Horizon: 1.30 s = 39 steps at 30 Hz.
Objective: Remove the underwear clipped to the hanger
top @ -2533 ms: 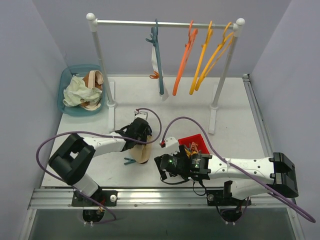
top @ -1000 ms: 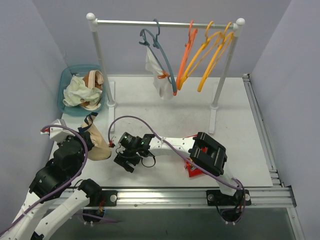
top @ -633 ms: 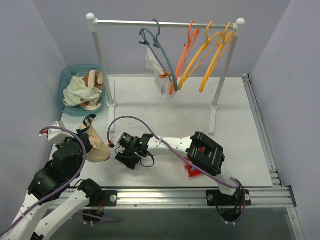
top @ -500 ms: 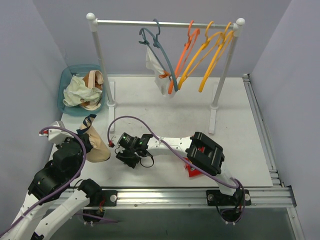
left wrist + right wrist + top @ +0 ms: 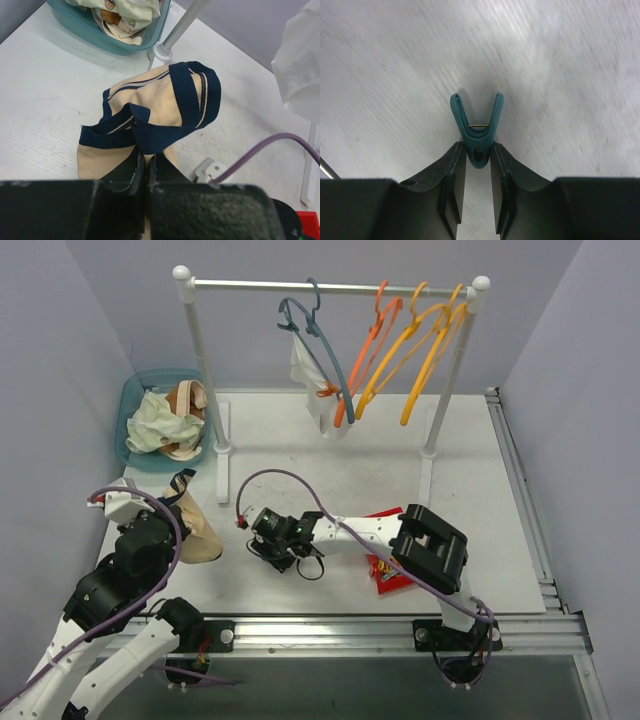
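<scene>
The table (image 5: 480, 470) carries the rack (image 5: 330, 286) at 12 o'clock in the top view and the teal basket (image 5: 128, 398) at 10 o'clock. The basket already holds a pale green cloth (image 5: 150, 425) and a peach-tan cloth (image 5: 190, 397).

One brief is off its hanger. The cream brief with dark trim (image 5: 165, 107) hangs bunched from the left gripper (image 5: 146, 167) at 8 o'clock. The gripper's fingers are clamped together on a fold of the fabric, and the cloth hangs clear of the table. The white brief (image 5: 310, 390) is clipped to the blue hanger (image 5: 335, 375) on the rack at 12 o'clock.

The step in hand looks like clearing both grippers. The left arm is already lifted, so the trailing cloth does not drag across the table. It should then carry the brief up towards 10 o'clock, over the basket rim and clear of the rack's near foot, and let go only once the brief hangs over the basket.

The right gripper (image 5: 477, 150) sits low near 6 o'clock, pinching the teal clip (image 5: 478, 140) by its hinge end, with the legs splayed away from it. The hold is narrow, so a slow carry to the red bin (image 5: 385, 578) at 5 o'clock seems wise. The bin is partly hidden under the right arm.
</scene>
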Tool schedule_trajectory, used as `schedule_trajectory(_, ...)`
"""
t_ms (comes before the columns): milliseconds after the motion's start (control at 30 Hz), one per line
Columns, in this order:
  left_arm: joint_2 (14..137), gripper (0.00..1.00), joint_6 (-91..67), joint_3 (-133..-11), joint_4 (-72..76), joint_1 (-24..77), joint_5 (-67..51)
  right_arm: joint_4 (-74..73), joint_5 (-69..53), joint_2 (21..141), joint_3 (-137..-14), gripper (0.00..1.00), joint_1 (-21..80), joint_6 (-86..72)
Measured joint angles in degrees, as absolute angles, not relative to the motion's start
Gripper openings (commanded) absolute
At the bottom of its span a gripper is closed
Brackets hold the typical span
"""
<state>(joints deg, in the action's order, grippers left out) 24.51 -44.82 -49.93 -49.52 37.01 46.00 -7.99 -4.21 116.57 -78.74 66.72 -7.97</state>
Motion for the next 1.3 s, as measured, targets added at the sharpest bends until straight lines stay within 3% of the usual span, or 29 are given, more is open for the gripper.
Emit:
schedule_trajectory(367, 41.41, 0.03, -36.69, -52.03, -36.14, 32.27, 51.55, -8.60, 4.91, 84.93, -53.93, 0.00, 71.75, -17.98)
schedule_trajectory(667, 58.26, 0.02, -31.29, -55.66, -15.16, 5.02, 36.71, -21.17, 19.68, 58.02, -47.92, 0.00, 78.74, -29.95)
schedule_trajectory(867, 73.80, 0.03, -30.26, -55.83, -0.95, -4.36, 24.43, -37.28, 32.58, 55.35, -47.92, 0.00, 76.84, -41.80)
schedule_trajectory(1300, 96.05, 0.03, -25.96, -68.97, 11.55, -8.73, 13.13, -45.80, 37.34, 55.81, -47.29, 0.00, 67.66, -49.23)
